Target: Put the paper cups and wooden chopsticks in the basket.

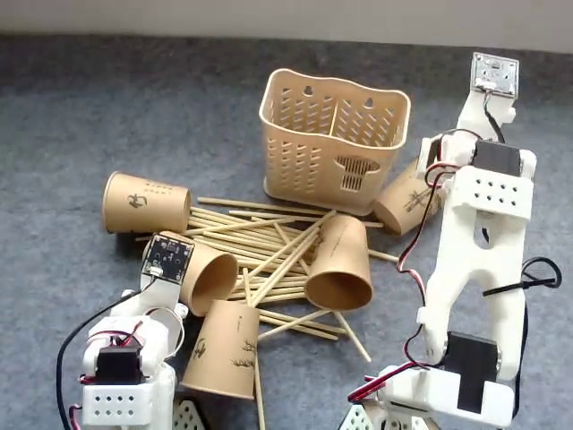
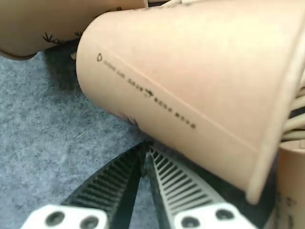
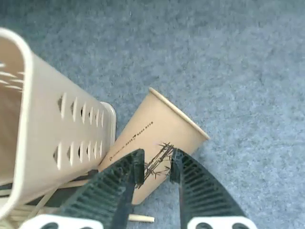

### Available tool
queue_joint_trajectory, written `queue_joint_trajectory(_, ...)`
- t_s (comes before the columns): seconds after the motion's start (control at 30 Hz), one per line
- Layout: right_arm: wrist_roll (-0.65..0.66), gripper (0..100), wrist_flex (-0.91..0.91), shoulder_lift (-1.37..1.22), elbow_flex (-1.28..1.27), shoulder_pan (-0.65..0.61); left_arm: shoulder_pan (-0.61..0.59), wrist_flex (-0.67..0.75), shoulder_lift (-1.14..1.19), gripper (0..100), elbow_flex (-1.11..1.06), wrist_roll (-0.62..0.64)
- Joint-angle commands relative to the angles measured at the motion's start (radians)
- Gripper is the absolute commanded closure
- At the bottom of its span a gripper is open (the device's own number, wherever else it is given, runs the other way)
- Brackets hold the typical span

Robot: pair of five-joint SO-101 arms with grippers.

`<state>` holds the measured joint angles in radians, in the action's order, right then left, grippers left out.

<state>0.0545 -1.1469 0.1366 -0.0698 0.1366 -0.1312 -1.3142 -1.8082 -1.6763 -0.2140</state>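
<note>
**Item 1, right hand** [image 3: 156, 164]. Ribbed black fingers are parted by a narrow gap and hold nothing. They are poised over the cup beside the basket [image 3: 159, 129]. That cup lies on its side on the bench [image 1: 107, 116], with its narrow base at the foot of the basket [image 1: 333, 134] and its mouth pointing away.

Handling, as judged:
- The gap looks narrower than the cup body, so widen it before descending, or pinch 1 wall at the rim with 1 finger inside the mouth.
- Squeeze lightly, since thin paper will likely buckle.
- Lift above the basket's rim before swinging over, then let go into 1 of its 2 compartments.

**Item 2, left hand** [image 2: 145, 155]. The fingers are closed together and empty, with the tips just at the wall of the second cup [image 2: 190, 81], which also lies on its side.

**Item 3, paper cups.** There are 5, all lying on the bench and none in the basket. They are tan kraft paper, tapered, with a rolled rim, a matte surface and a dark inked sprig.

**Item 4, wooden chopsticks** [image 1: 269, 255]. Pale, slim, straight sticks are strewn in a crossed heap among the cups, some running under them. They are likely to roll.

**Item 5, basket.** Beige moulded plastic, standing upright, with a wavy rim, slotted walls and a centre divider.

**Item 6, bench cover.** Grey, with a short felt-like nap.
</note>
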Motion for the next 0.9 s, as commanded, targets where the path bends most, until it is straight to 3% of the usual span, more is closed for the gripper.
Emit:
queue_joint_trajectory(0.0, 0.011, 89.2, 0.074, -0.002, 0.013, 0.012, -0.008, -0.005, -0.012, 99, -0.019, -0.002)
queue_joint_trajectory(0.4, 0.009, 89.2, 0.073, -0.298, 0.240, 0.013, -0.008, -0.005, -0.012, 99, -0.019, -0.002)
queue_joint_trajectory(0.87, 0.009, 89.2, 0.136, -0.320, 0.255, 0.036, -0.008, -0.005, -0.012, 99, -0.019, -0.002)
